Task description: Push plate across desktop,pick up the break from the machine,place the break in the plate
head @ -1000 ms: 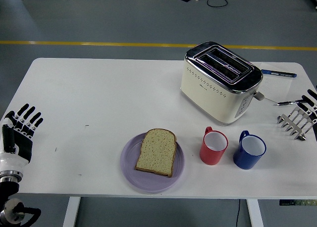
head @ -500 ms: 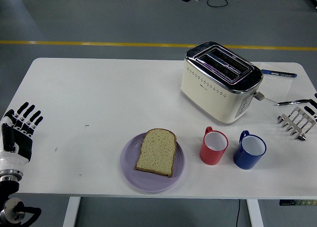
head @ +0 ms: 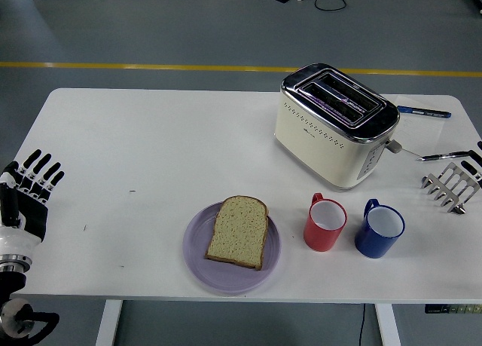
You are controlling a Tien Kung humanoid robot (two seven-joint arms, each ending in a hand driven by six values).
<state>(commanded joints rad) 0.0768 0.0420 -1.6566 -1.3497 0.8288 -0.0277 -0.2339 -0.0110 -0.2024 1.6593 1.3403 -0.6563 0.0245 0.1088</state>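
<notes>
A slice of bread (head: 238,231) lies flat on the lilac plate (head: 194,257) near the table's front edge, at the middle. The cream and chrome toaster (head: 335,126) stands at the back right with both slots empty. My left hand (head: 28,189) hovers at the table's left edge, open with its fingers spread, far from the plate and holding nothing. Only a sliver of my right hand (head: 477,165) shows at the right edge, beside a metal toast rack (head: 450,186).
A red mug (head: 324,223) and a blue mug (head: 379,228) stand right of the plate, in front of the toaster. A blue pen (head: 424,111) and a dark pen (head: 443,156) lie at the back right. Bare table spreads left of the plate.
My right hand has pulled back to the right, almost out of the picture. My left hand has risen slightly. Bread, plate and toaster have not moved.
</notes>
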